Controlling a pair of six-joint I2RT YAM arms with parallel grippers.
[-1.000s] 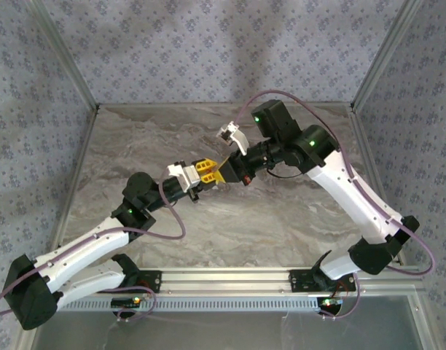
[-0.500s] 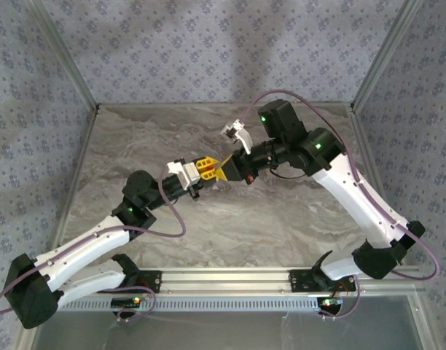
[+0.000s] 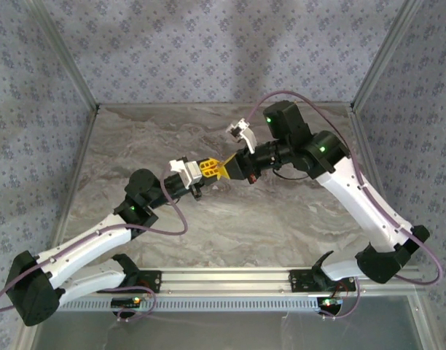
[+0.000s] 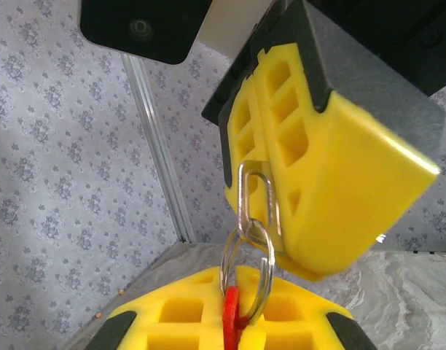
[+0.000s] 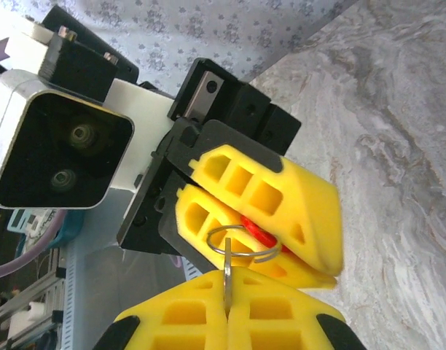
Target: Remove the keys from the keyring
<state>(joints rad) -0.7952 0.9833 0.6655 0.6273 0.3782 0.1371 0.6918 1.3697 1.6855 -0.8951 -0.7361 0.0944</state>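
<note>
The left arm (image 3: 99,237) reaches in from the near left, elbow bent; the right arm (image 3: 358,197) arches in from the near right. The left gripper (image 3: 207,169) and right gripper (image 3: 224,169) meet tip to tip; each has its fingers pressed together.

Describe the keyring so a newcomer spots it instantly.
Over the marbled table, the left end effector and right end effector meet tip to tip. The keyring spans them: thin silver rings plus a red tag, unlike the chunky yellow fingers.
</note>
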